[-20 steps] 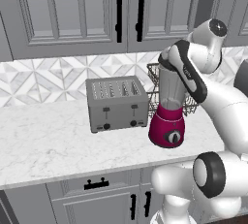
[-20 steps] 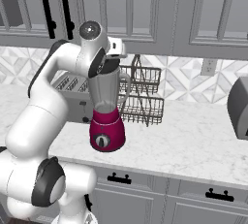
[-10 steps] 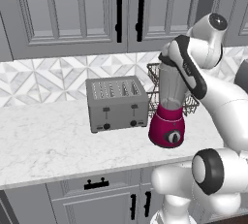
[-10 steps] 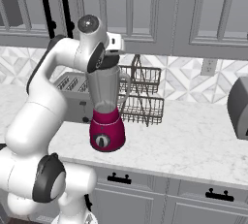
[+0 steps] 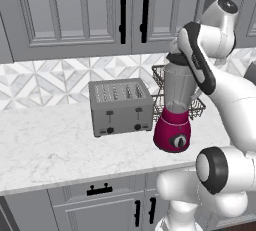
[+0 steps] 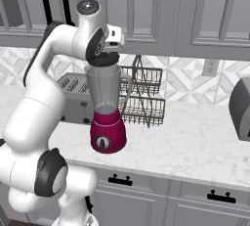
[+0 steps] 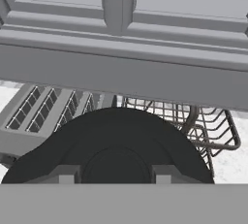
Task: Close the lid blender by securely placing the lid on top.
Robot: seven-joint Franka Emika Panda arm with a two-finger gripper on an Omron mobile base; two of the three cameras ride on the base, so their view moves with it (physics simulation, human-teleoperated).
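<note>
Hand view: black round lid (image 7: 114, 145) gripped in the tool (image 7: 115, 173), right at the jar rim.
Magenta-based blender (image 6: 106, 113) stands on marble tabletop (image 6: 195, 142), grey toaster (image 5: 120, 106) beside, wire rack (image 6: 144, 100) behind.

Our arm (image 5: 225, 100) is built of smooth, glossy white shells, rounded and bulbous at each link. Dark grey to black bands mark the joints: a round dark ring with a pale grey centre at the low joint (image 6: 49, 178), a long dark strip along the upper link (image 5: 197, 57), and a small grey disc capping the top joint (image 6: 88, 7). A small white boxy piece (image 6: 115, 36) sits at the wrist. We see no cables or screws.
</note>
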